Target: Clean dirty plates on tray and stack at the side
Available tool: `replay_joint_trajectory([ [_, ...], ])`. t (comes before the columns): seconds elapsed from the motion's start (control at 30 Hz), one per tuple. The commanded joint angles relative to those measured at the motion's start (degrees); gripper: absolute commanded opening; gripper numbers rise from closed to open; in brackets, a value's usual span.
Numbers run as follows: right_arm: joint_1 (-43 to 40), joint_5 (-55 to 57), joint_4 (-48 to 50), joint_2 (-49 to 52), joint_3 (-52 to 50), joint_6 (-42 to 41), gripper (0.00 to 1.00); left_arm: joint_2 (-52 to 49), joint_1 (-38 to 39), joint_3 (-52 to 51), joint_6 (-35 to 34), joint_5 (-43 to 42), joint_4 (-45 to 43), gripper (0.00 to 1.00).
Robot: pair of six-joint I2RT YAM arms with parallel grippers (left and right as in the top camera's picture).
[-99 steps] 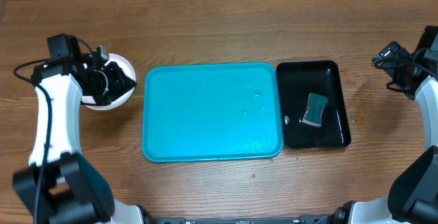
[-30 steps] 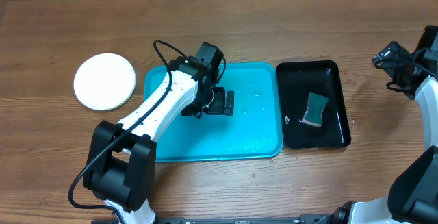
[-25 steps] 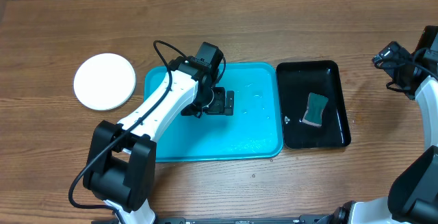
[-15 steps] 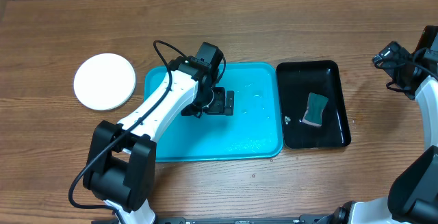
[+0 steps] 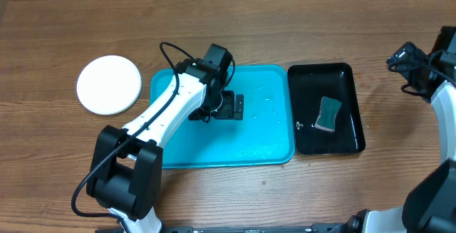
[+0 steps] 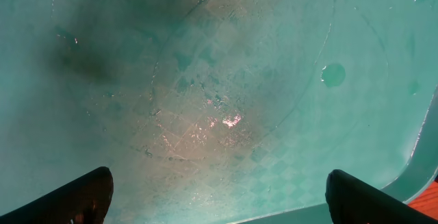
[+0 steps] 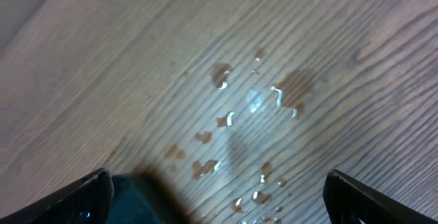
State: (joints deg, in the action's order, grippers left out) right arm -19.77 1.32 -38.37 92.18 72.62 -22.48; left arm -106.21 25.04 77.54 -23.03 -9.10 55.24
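Plates: only a white one shows, on table, 9 o'clock of tray.
Left hand: fingers apart, empty, over wet tray.
Right hand: fingers apart, empty, over table's 3 o'clock edge.

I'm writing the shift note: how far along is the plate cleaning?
Done: no plates lie on the wet tray; a white plate sits on the table to its left, any beneath it hidden. In hand: nothing; the left gripper hovers open over the tray. Left: apparently nothing.
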Motion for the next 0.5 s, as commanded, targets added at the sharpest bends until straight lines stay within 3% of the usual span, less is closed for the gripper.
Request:
replay_joint_trajectory([
  [0.0, 3.1, -0.1, 0.3, -6.7, 0.1, -0.3, 1.00, -0.9, 0.1, -0.2, -0.6, 0.7, -0.1, 1.00],
  [0.17, 10.2, -0.1, 0.3, -15.9, 0.1, -0.3, 1.00, -0.9, 0.1, -0.2, -0.6, 0.7, -0.1, 1.00],
  [0.47, 30.0, 0.1, 0.2, -35.6, 0.1, -0.2, 1.00, -0.9, 0.1, -0.2, -0.6, 0.7, -0.1, 1.00],
])
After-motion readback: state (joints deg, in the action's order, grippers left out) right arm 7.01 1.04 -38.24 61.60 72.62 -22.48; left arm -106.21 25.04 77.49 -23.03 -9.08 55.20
